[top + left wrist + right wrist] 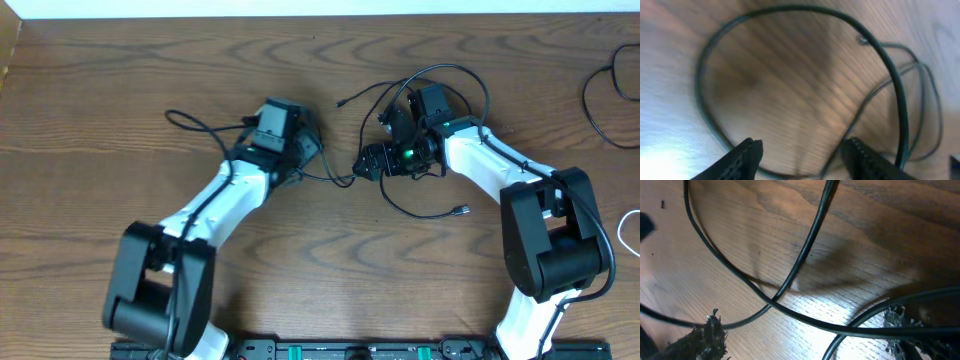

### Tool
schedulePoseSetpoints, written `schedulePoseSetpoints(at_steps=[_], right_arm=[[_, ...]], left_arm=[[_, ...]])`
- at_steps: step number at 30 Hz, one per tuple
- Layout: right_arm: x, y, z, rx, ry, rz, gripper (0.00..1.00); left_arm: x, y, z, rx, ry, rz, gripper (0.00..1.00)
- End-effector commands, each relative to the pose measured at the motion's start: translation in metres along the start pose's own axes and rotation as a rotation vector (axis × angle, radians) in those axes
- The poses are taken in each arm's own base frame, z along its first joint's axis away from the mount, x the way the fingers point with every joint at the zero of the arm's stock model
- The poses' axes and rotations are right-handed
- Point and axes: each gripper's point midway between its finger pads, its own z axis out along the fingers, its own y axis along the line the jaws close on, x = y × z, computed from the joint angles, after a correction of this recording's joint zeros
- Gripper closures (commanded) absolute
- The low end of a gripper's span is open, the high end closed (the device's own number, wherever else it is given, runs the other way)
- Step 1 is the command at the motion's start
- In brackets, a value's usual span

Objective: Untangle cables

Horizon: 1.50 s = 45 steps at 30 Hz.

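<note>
Table: we see a brown wood-grain top filling the overhead frame.
Left arm: white and black, it reaches from the lower left of the overhead frame up toward the middle.
Left gripper: it sits just left of centre. In the left wrist view its two fingertips stand apart with a black cable running between them, so we call it released, grasping nothing we can see.
First black cable: it shows beside the left gripper and runs into the gap between the two grippers.
Left wrist detail: a black loop arcs across the top of the frame and down both sides to the bottom edge beside the fingertips (the picture is blurred, so we cannot tell whether it touches them).
Right arm: it comes up from the lower right of the overhead frame.
Right gripper: it sits just right of centre, near the left gripper but apart from it. In the right wrist view its fingertips sit wide apart at the lower corners, so it is released.
Second black cable: it loops above and below the right gripper, with a plug end lying below and to the right of it.
Right wrist detail: black cables cross one another on the wood between the spread fingertips, and none is pinched.
White cable: only a short curve shows at the right edge, well apart from both grippers.
</note>
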Motion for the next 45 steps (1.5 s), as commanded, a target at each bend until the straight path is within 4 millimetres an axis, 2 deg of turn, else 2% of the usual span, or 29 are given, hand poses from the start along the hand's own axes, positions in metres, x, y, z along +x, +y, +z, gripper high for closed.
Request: schedulePoseSetpoints(at_steps=[1,5,8,12,15,19,22,24,26,30,36,37,40,42,45], right_arm=[[0.01,-0.005,0.005,0.022,0.035,-0.03,0.01],[0.017,-0.005,0.005,0.024,0.062,-0.046,0.01],[0.022,-0.006,0.004,0.024,0.08,-0.07,0.01],[0.025,-0.01,0.003,0.033,0.094,-0.08,0.01],[0.027,-0.025,-0.001,0.1,0.102,-0.058,0.01],[0.026,-0.035,-0.009,0.084,0.09,0.076,0.01],[0.018,-0.031,-0.017,-0.017,0.06,0.147,0.01],[0.013,-0.031,-0.022,-0.062,0.039,0.204,0.01],[0.008,-0.034,-0.027,-0.087,0.022,0.303,0.01],[0.006,-0.035,-0.028,-0.094,0.012,0.321,0.01],[-0.006,-0.023,-0.023,-0.12,-0.017,0.379,0.01],[-0.011,-0.014,-0.024,-0.153,-0.031,0.36,0.01],[-0.022,-0.008,-0.027,-0.166,-0.069,0.329,0.01],[-0.028,-0.01,-0.027,-0.151,-0.096,0.313,0.01],[-0.026,-0.026,-0.019,-0.005,-0.113,0.363,0.01]], left_arm=[[0.016,-0.03,0.009,0.085,0.009,0.023,0.44],[0.031,-0.06,0.015,0.182,-0.002,0.074,0.44],[0.036,-0.066,0.017,0.187,-0.024,0.091,0.44],[0.029,-0.06,0.018,0.148,-0.081,0.094,0.44],[0.024,-0.057,0.018,0.139,-0.09,0.138,0.44],[0.029,-0.053,0.018,0.162,-0.007,0.292,0.43],[0.03,-0.031,0.014,0.11,0.059,0.33,0.43],[0.028,-0.012,0.01,0.047,0.088,0.34,0.38],[0.024,0.012,0.002,-0.027,0.122,0.343,0.33],[0.016,0.032,-0.013,-0.086,0.141,0.298,0.3],[-0.004,0.028,-0.043,-0.063,0.085,0.338,0.29],[-0.015,0.026,-0.056,-0.061,0.042,0.333,0.27],[-0.033,0.024,-0.075,-0.052,-0.032,0.318,0.25],[-0.042,0.025,-0.086,-0.052,-0.071,0.308,0.25],[-0.057,0.027,-0.102,-0.052,-0.127,0.296,0.25]])
